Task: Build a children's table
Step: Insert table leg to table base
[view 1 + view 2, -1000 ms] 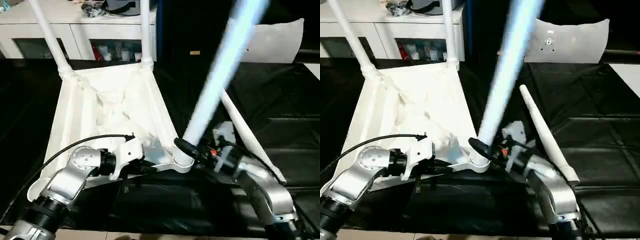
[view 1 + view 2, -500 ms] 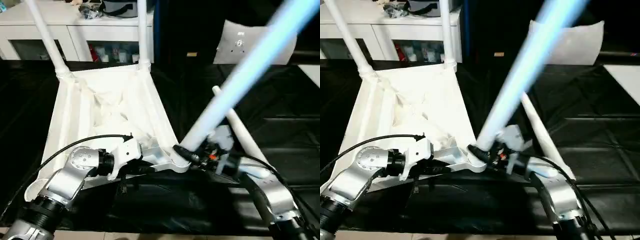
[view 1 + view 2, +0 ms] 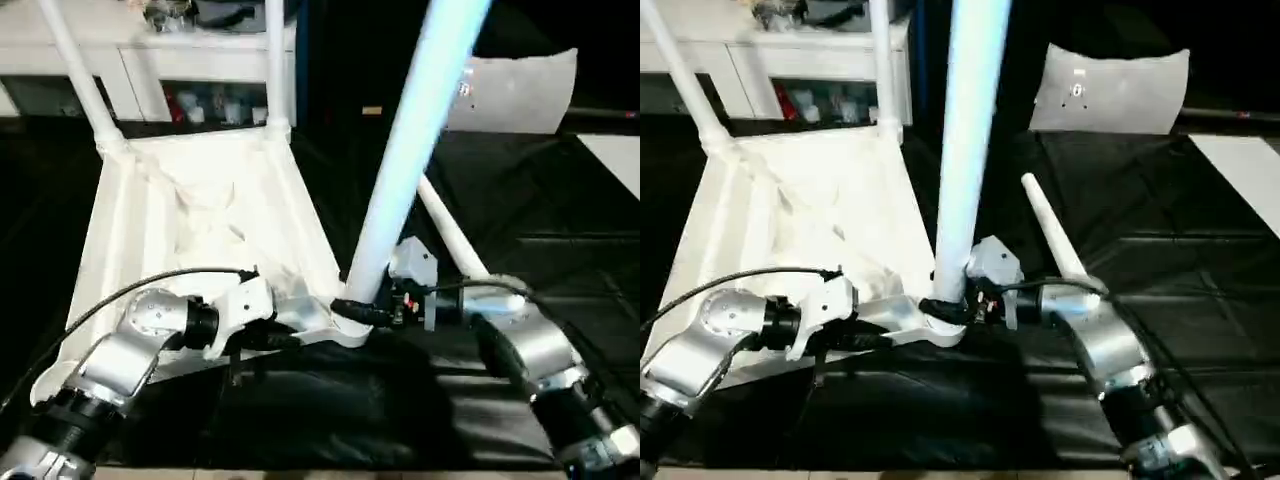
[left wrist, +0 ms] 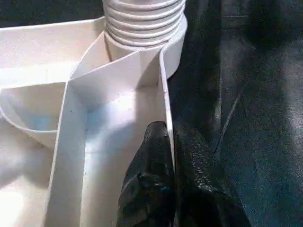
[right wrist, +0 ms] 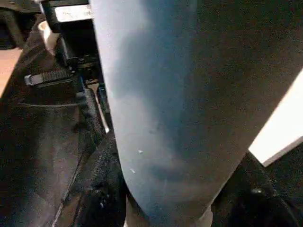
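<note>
The white table top (image 3: pixel 200 230) lies underside up on black cloth. Two legs stand in its far corners, one on the left (image 3: pixel 80 80) and one on the right (image 3: pixel 275 70). A third leg (image 3: pixel 410 150) rises nearly upright from the near right corner socket (image 3: pixel 345 330). My right gripper (image 3: pixel 360 312) is shut around that leg's base. My left gripper (image 4: pixel 173 179) is shut on the top's thin side wall, just short of the socket, where the leg's ribbed end (image 4: pixel 142 23) sits. The fourth leg (image 3: pixel 1050 235) lies loose on the cloth, behind my right arm.
A white cabinet (image 3: pixel 180 60) with cluttered shelves stands behind the table top. A white panel (image 3: pixel 520 90) leans at the back right. Black cloth (image 3: pixel 560 220) covers the surface, with a white sheet (image 3: pixel 615 160) at its right edge.
The leg in my right gripper has swung from leaning far to the right to nearly upright over the socket. My left gripper has kept its hold on the wall.
</note>
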Motion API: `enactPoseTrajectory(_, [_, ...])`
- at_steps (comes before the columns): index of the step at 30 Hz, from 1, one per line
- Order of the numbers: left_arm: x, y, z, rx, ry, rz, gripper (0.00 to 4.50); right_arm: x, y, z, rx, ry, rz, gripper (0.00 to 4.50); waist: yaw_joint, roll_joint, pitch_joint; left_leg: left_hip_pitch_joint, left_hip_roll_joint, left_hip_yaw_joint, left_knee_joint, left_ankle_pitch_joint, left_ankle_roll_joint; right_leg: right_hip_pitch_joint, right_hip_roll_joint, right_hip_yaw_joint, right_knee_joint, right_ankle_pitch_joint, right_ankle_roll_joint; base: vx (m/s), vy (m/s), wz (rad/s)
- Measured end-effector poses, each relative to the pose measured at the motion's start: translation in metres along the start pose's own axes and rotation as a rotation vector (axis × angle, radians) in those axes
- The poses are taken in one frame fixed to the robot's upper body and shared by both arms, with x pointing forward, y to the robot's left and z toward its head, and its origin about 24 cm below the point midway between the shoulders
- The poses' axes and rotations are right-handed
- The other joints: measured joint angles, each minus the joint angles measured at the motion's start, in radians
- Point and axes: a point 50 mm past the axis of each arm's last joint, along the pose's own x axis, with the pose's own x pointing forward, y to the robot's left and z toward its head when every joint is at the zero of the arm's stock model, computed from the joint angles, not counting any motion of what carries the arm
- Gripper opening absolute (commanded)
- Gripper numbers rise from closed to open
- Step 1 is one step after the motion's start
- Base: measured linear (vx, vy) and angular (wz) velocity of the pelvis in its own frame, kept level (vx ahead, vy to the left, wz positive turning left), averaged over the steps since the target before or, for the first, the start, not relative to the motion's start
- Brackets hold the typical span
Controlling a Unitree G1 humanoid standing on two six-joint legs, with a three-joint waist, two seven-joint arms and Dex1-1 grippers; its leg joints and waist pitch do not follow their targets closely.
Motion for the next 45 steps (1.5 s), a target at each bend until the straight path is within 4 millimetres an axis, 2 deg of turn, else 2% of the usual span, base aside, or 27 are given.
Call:
enactPoseTrajectory(4, [-0.002,0.004,0.005,0.018,0.013,-0.04,0.0,-0.003,0.002,0.003,0.015,0.006,0.046,1.89,0.017,-0.005,0.003,-0.001,0.0,0.001,-0.004,0.002,-0.003,0.003,0.0,0.0,-0.002,-0.001,-0.007,0.034,0.0,0.0])
enactPoseTrajectory(13, [-0.008,0.01,0.006,0.029,0.034,-0.06,0.0,0.0,0.005,0.006,0.009,-0.015,0.054,1.89,0.018,-0.009,0.013,0.0,0.0,0.003,-0.013,-0.001,-0.006,0.001,0.0,0.0,-0.004,-0.006,-0.007,0.006,0.0,0.0])
enactPoseTrajectory(17, [-0.017,0.012,0.003,0.02,0.05,-0.025,0.0,0.013,0.005,0.005,0.03,-0.051,-0.006,1.89,0.009,-0.014,0.016,0.007,0.0,0.002,-0.018,-0.002,-0.009,-0.001,0.001,0.0,-0.004,-0.009,-0.004,0.0,0.0,0.0])
enactPoseTrajectory(21, [-0.027,0.01,-0.001,-0.011,0.061,0.054,0.0,0.027,0.005,0.007,0.051,-0.089,-0.085,1.89,-0.009,-0.011,0.027,0.015,-0.001,-0.002,-0.019,-0.005,-0.014,-0.002,0.001,-0.001,-0.006,-0.01,-0.003,-0.017,0.002,-0.09])
enactPoseTrajectory(24, [-0.03,0.002,-0.001,-0.076,0.041,0.185,0.0,0.038,0.003,0.011,0.068,-0.122,-0.186,1.89,-0.027,-0.01,0.036,0.012,-0.001,-0.01,-0.019,-0.006,-0.015,-0.003,0.001,-0.005,-0.013,-0.01,-0.003,-0.027,0.021,-0.24])
enactPoseTrajectory(27, [-0.023,-0.006,0.004,-0.132,0.012,0.285,0.0,0.041,-0.003,0.015,0.098,-0.142,-0.294,1.89,-0.042,-0.011,0.041,0.004,-0.007,-0.018,-0.019,-0.006,-0.015,-0.014,0.001,-0.006,-0.024,-0.01,-0.003,-0.022,0.042,-0.26])
enactPoseTrajectory(29, [-0.016,-0.01,0.009,-0.166,-0.01,0.337,0.0,0.041,-0.007,0.017,0.11,-0.15,-0.352,1.89,-0.048,-0.015,0.041,-0.001,-0.008,-0.018,-0.019,-0.005,-0.014,-0.018,0.001,-0.005,-0.029,-0.007,-0.007,-0.013,0.024,-0.11])
enactPoseTrajectory(31, [-0.007,-0.013,0.015,-0.203,-0.012,0.414,0.0,0.045,-0.011,0.017,0.141,-0.161,-0.432,1.89,-0.051,-0.019,0.042,0.0,-0.008,-0.014,-0.019,-0.005,-0.014,-0.018,0.001,-0.003,-0.032,0.0,-0.019,0.0,0.0,0.0])
enactPoseTrajectory(35, [0.008,-0.016,0.024,-0.265,-0.022,0.502,0.0,0.047,-0.019,0.018,0.175,-0.173,-0.531,1.89,-0.045,-0.024,0.043,0.001,-0.007,-0.009,-0.019,-0.006,-0.014,-0.019,0.0,-0.001,-0.033,0.0,-0.019,0.0,0.0,0.0])
enactPoseTrajectory(40, [0.016,-0.014,0.032,-0.268,-0.01,0.536,0.0,0.046,-0.025,0.019,0.191,-0.177,-0.567,1.89,-0.034,-0.029,0.043,0.001,-0.007,-0.007,-0.019,-0.006,-0.013,-0.02,0.0,-0.001,-0.033,0.006,-0.018,0.0,0.0,0.0])
enactPoseTrajectory(44, [0.017,-0.012,0.034,-0.265,0.007,0.555,0.0,0.05,-0.028,0.021,0.195,-0.173,-0.565,1.89,-0.034,-0.031,0.042,0.003,-0.005,-0.006,-0.019,-0.006,-0.014,-0.02,0.0,-0.001,-0.033,0.015,-0.015,0.0,0.0,0.0])
enactPoseTrajectory(45, [0.016,-0.012,0.034,-0.266,0.011,0.556,0.0,0.05,-0.029,0.021,0.2,-0.175,-0.565,2.24,-0.034,-0.031,0.042,0.003,-0.005,-0.006,-0.019,-0.006,-0.014,-0.02,0.0,-0.002,-0.033,0.016,-0.014,0.0,0.0,0.0])
